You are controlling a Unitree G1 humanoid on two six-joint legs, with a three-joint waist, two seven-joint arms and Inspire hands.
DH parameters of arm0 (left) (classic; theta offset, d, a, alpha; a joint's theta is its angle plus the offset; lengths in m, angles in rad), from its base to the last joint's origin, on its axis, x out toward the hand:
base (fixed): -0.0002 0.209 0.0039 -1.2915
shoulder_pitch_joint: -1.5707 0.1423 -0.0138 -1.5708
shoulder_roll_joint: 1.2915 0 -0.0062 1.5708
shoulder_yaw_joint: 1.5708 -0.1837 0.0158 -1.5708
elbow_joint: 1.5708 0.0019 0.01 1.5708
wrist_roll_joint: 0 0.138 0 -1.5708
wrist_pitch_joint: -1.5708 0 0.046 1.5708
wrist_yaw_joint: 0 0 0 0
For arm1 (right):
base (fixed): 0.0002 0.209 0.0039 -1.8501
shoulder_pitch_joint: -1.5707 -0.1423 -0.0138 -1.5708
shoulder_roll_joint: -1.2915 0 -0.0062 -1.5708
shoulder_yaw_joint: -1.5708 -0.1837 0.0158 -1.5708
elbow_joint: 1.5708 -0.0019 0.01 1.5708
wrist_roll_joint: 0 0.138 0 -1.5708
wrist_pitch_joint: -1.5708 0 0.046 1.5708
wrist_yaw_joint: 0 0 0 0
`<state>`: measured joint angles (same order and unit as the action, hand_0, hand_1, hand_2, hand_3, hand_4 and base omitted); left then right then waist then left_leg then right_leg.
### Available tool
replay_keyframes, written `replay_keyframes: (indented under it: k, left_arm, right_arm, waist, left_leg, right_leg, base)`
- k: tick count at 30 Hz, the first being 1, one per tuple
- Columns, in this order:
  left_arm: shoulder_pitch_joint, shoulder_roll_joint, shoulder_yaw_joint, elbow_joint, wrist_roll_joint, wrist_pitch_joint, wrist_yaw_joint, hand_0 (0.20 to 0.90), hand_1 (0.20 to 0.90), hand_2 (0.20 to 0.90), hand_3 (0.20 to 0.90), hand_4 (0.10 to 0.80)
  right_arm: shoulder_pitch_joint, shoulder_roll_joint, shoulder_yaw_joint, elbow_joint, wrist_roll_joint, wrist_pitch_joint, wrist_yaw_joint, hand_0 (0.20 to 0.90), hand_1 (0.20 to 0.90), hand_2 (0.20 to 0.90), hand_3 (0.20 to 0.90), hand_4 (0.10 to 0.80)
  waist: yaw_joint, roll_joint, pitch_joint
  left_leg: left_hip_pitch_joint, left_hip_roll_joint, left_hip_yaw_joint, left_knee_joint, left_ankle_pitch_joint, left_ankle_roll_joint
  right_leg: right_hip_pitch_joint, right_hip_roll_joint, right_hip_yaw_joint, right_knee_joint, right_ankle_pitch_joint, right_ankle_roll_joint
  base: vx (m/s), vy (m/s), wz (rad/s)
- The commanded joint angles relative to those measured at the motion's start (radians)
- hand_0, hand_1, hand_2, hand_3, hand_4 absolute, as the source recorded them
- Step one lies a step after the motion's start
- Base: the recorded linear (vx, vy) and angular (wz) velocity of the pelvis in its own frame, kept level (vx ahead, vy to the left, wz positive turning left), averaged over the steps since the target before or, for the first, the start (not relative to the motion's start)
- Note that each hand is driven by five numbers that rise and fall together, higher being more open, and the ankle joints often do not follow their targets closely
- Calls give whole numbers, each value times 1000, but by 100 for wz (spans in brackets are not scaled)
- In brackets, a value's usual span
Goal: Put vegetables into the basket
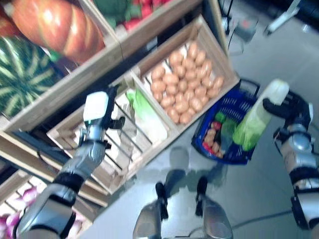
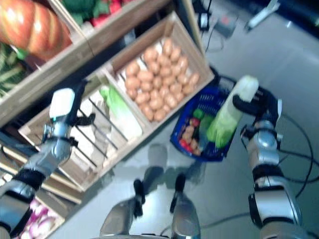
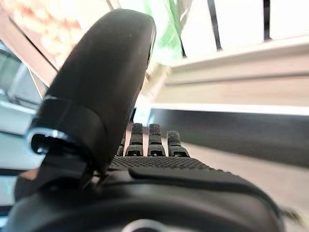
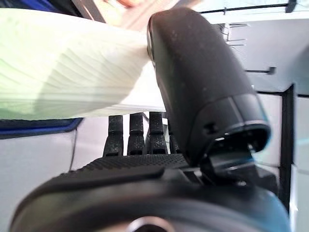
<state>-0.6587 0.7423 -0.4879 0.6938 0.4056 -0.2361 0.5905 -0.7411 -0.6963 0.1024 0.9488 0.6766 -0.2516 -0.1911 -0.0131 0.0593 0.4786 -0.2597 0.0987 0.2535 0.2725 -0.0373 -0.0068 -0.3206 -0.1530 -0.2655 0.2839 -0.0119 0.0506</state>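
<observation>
My right hand (image 1: 295, 107) is shut on a napa cabbage (image 1: 255, 118) with a white stalk and green leaves. It holds the cabbage tilted, leafy end down, above the blue basket (image 1: 234, 100) on the floor. The right wrist view shows the thumb (image 4: 193, 72) pressed on the pale stalk (image 4: 63, 72). Several small red, green and brown vegetables lie in the basket. My left hand (image 1: 97, 112) hovers open and empty over the slatted wooden crate (image 1: 65, 133), left of a second napa cabbage (image 1: 148, 117) that lies in it.
A crate of potatoes (image 1: 184, 84) stands beside the slatted crate, close to the basket. On the shelf above are a pumpkin (image 1: 55, 25) and a watermelon (image 1: 25, 74). Purple onions (image 1: 15, 219) show at the lower left.
</observation>
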Motion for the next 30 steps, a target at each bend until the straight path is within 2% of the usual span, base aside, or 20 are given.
replay_keyframes:
  k: [1,4,8,11,15,16,17,19,26,30]
  left_arm:
    - [-89,102,-9,-49,56,-47,94,900,900,900,900,800]
    - [-145,134,-62,-102,88,-48,113,900,900,900,900,800]
    - [-213,178,-120,-141,82,-33,133,900,900,900,900,800]
    - [-237,198,-144,-158,81,-26,142,900,900,900,900,800]
    - [-271,225,-174,-181,153,-19,169,900,900,900,900,800]
    - [-271,225,-174,-181,153,-19,169,900,900,900,900,800]
    - [-290,239,-195,-186,160,-10,166,900,900,900,900,800]
    - [-305,252,-210,-186,176,-1,158,900,900,900,900,800]
    - [-349,286,-276,-145,213,1,155,900,900,900,900,800]
    - [-371,306,-304,-155,252,10,128,900,900,900,900,800]
  right_arm:
    - [-98,-86,22,-15,26,-121,-107,300,300,300,300,400]
    - [-147,-107,31,21,14,-101,-122,300,300,300,300,400]
    - [-219,-131,61,79,-10,-66,-151,300,300,300,300,400]
    - [-250,-141,77,104,5,-53,-152,300,300,300,300,400]
    - [-276,-153,87,128,20,-24,-89,300,300,300,300,400]
    - [-277,-153,87,128,20,-24,-89,460,460,460,460,507]
    - [-285,-155,95,130,67,-2,-34,900,900,900,900,800]
    - [-291,-155,99,142,98,56,43,900,900,900,900,800]
    - [-307,-155,128,185,239,102,205,900,900,900,900,800]
    - [-301,-145,123,149,252,69,235,900,900,900,900,800]
  waist:
    - [-8,0,-22]
    - [-4,19,5]
    - [-4,27,20]
    - [-3,35,21]
    - [-7,46,31]
    - [-6,46,30]
    - [-8,48,37]
    - [-8,47,40]
    - [-7,44,41]
    - [-10,44,41]
  left_leg:
    - [-138,-6,-27,248,-172,-33]
    - [-224,-9,-28,334,-206,-17]
    - [-365,-7,-20,500,-268,1]
    - [-424,3,-17,583,-303,5]
    - [-490,18,-13,682,-345,9]
    - [-492,18,-13,683,-346,10]
    - [-512,20,-16,715,-358,11]
    - [-533,26,-17,750,-372,14]
    - [-547,38,-22,785,-389,12]
    - [-548,43,-20,783,-388,8]
  right_leg:
    - [-76,-44,-44,315,-239,-48]
    - [-174,-91,-43,442,-282,-53]
    - [-330,-150,-18,635,-341,-61]
    - [-388,-171,-8,711,-370,-66]
    - [-460,-194,9,806,-406,-75]
    - [-461,-194,10,808,-406,-75]
    - [-483,-198,18,836,-415,-78]
    - [-507,-202,26,866,-425,-80]
    - [-529,-194,42,891,-431,-76]
    - [-536,-185,52,887,-425,-70]
  base:
    - [-79,55,11]
    - [-88,71,17]
    - [-84,31,16]
    - [-22,12,15]
    - [4,15,8]
    - [15,10,4]
    - [12,3,4]
    - [29,-2,5]
    - [60,-6,0]
    - [24,8,-2]
